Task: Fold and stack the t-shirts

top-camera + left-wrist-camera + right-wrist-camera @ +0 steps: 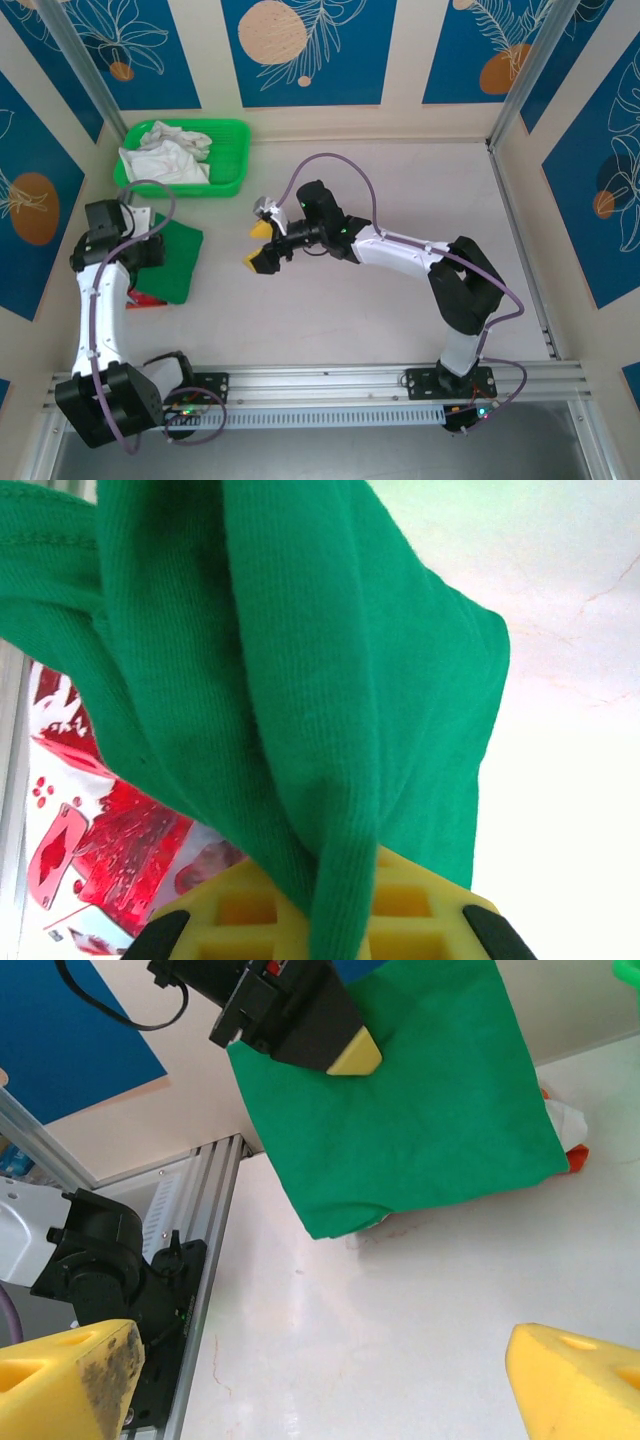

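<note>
Over on the left side of the table [330, 330], my left gripper [143, 245] is pinched tight on the green t-shirt [178, 262]. It holds the shirt by one edge, and the cloth drapes down from it in soft folds. Right under it lies the red t-shirt [146, 298], peeking out on the side near the arm bases. So I think the green one mostly needs to go down to land on the red one. My right gripper [262, 246] hangs with its jaws wide apart and nothing in them, well off to the right of both shirts. My left arm is much nearer.
</note>
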Robot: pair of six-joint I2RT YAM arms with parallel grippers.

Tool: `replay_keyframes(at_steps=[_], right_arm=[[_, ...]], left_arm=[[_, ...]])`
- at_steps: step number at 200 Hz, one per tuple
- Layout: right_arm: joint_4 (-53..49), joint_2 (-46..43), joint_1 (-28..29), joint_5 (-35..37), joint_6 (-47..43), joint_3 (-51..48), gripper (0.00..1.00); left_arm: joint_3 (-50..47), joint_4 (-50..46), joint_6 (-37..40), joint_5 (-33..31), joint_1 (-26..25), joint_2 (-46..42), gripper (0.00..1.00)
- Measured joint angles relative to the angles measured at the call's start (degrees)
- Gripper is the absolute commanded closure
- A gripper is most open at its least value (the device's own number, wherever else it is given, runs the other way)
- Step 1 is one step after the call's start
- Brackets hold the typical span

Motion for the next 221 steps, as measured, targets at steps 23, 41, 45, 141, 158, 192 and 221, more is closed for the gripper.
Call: replay_keyframes(at_steps=[23, 41, 45, 141, 158, 192, 221], right_arm=[[-0.63, 0.04, 0.0, -0.02, -0.09, 0.0, 0.06], [-0.72, 0.07, 0.0, -0.37, -0.07, 0.09, 0.06], [-0.72, 0.09, 0.0, -0.42, -0.07, 0.11, 0.06], [-0.92, 0.92, -0.2, -1.05, -0.04, 0.37, 0.06], [-0.92, 1.16, -0.28, -1.05, -0.02, 0.35, 0.06], [-0.87, 1.68, -0.44, -1.31, 0.2, 0.35, 0.06], [-0.66, 2.32, -0.63, -1.55, 0.46, 0.35, 0.06]], left_arm=[[0.57, -0.42, 0.74, -0.11, 1.4, 0.02, 1.0], [1.01, -0.02, 1.11, -0.94, 2.16, 0.02, 1.0], [1.05, 0.22, 1.2, -1.18, 2.34, 0.02, 1.0], [1.33, 5.18, 1.73, -2.4, 5.6, 4.22, 1.0], [1.31, 5.7, 1.73, -2.43, 5.92, 5.05, 1.0], [1.31, 6.51, 1.66, -2.71, 6.47, 6.54, 1.0], [1.29, 7.58, 1.27, -4.59, 6.8, 8.48, 0.9]])
